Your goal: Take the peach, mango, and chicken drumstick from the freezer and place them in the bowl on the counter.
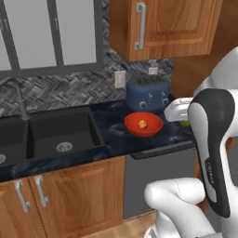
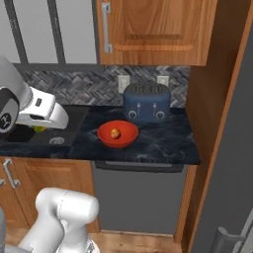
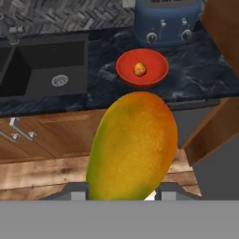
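Note:
My gripper (image 3: 123,192) is shut on the mango (image 3: 133,144), a green-yellow oval fruit that looms large in the hand view. The gripper hangs in front of the counter (image 3: 200,70), above the wooden floor. A sliver of the mango (image 1: 185,123) peeks from under the white hand in the left base view, and the mango (image 2: 39,129) shows the same way in the right base view. The red-orange bowl (image 1: 153,128) stands on the counter before the blue toaster, with the peach (image 1: 142,124) lying in it. The chicken drumstick is out of view.
A blue toaster (image 2: 147,102) stands behind the bowl (image 2: 126,141). The black sink (image 1: 56,132) lies to the left. A grey dishwasher front (image 2: 138,197) sits under the counter. A wooden side panel and a grey appliance door (image 2: 232,178) rise at the right.

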